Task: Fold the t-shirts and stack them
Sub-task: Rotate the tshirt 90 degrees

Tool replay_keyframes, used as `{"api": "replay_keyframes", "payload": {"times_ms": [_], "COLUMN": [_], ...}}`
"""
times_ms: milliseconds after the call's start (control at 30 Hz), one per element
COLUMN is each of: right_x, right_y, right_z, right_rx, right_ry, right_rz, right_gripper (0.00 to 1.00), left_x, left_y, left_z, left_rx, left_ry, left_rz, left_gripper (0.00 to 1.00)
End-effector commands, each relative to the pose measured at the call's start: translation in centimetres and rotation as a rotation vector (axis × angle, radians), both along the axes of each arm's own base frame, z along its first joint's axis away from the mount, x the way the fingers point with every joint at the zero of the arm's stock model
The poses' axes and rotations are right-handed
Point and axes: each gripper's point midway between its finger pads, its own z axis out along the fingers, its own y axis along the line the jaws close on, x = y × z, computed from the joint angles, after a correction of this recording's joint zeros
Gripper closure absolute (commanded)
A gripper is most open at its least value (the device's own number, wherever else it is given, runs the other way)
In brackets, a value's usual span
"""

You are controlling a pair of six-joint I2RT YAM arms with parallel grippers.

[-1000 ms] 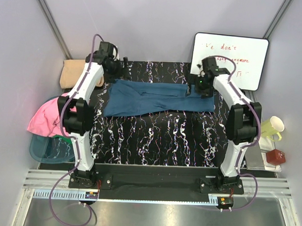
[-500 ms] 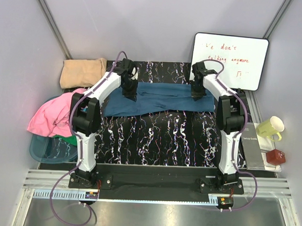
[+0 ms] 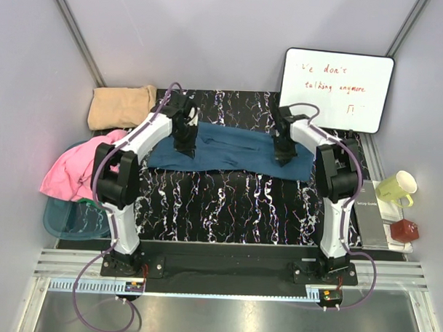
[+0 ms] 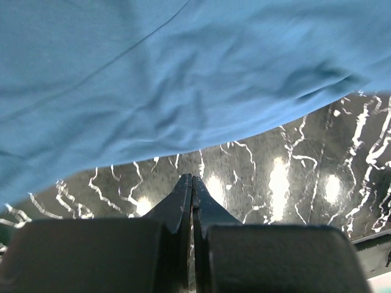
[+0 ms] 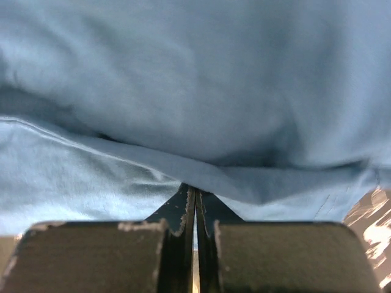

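**Both grippers shut and drawn in over the blue t-shirt (image 3: 233, 148)**

Since a second before, the left gripper (image 4: 192, 180) and right gripper (image 5: 195, 189) had left the shirt's far ends, come nearer over it and pressed their jaws together. The left tips met just off the cloth's edge, above the table (image 3: 227, 203). The right tips ended at a fold, and I could not tell whether cloth was pinched there. The shirt lay spread crosswise on the table's far half. On the whiteboard (image 3: 337, 79) I read "don't talking anymore"; its first word was unclear. Marbled top showed between the shirt's near edge and the arm bases. A tan t-shirt (image 3: 122, 106) sat far left, a pink t-shirt (image 3: 72, 168) lay in the teal tub at the left, and a mug (image 3: 395, 188) stood right.
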Motion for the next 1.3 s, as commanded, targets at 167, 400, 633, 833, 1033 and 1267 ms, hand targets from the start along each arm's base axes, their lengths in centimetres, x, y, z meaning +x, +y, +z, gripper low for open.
{"api": "replay_keyframes", "payload": {"times_ms": [167, 400, 633, 833, 1033, 1267], "right_x": [-13.6, -16.1, -5.4, 1.5, 4.3, 2.2], "right_y": [9.9, 13.3, 10.5, 10.2, 11.2, 10.4], "right_z": [4.8, 10.0, 9.6, 5.8, 2.6, 1.4], "right_rx": [0.126, 0.069, -0.077, -0.096, -0.097, -0.108], "right_ry": [0.200, 0.088, -0.055, -0.069, -0.042, 0.043], "right_rz": [0.216, 0.397, 0.286, 0.251, 0.226, 0.229], "right_gripper": [1.00, 1.00, 1.00, 1.00, 1.00, 1.00], "left_x": [-0.8, -1.2, 1.2, 3.3, 4.4, 5.5], "left_y": [1.4, 3.2, 4.9, 4.4, 4.3, 4.3], "left_z": [2.0, 1.5, -0.4, -2.0, -4.3, -7.0], "left_rx": [0.035, 0.100, 0.137, 0.150, 0.187, 0.264], "left_ry": [-0.069, -0.060, 0.008, 0.057, 0.132, 0.206], "left_rz": [0.029, 0.103, 0.184, 0.213, 0.283, 0.307], "left_gripper": [1.00, 1.00, 1.00, 1.00, 1.00, 1.00]}}
